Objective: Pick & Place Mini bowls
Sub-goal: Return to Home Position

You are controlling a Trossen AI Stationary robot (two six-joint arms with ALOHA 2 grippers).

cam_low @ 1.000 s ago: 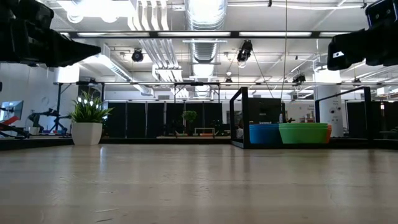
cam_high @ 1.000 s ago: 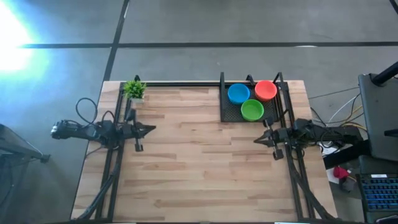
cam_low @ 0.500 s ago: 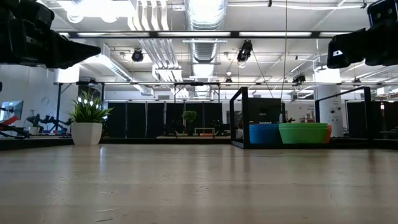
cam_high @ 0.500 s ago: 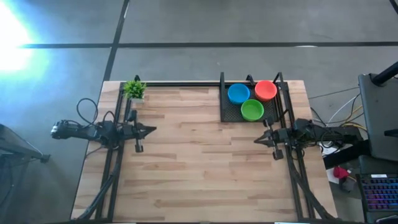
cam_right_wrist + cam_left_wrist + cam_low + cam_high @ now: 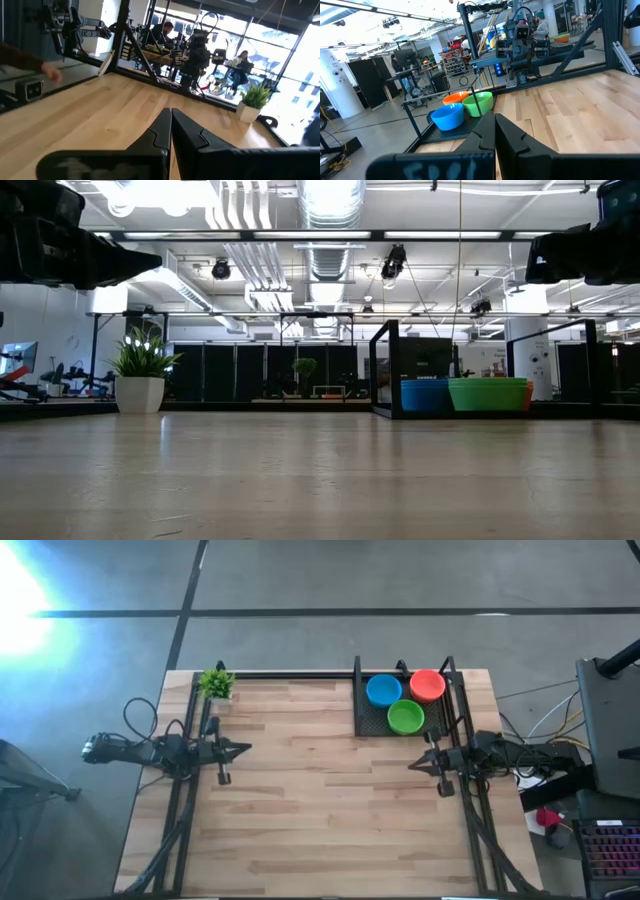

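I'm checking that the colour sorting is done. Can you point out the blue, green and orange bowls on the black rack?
blue bowl (image 5: 384, 690): high view, centre of its inside.
green bowl (image 5: 405, 717): high view, centre of its inside.
orange bowl (image 5: 427, 685): high view, centre of its inside.

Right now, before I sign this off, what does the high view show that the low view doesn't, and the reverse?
Only the high view: the three stacks' layout on the black shelf, blue bowls beside orange bowls, green bowls toward the table's middle; also the left arm and right arm whole, at the table's left and right edges. Only the low view: the stacks' sides and the room behind. Both: the bowls, potted plant and wooden table.
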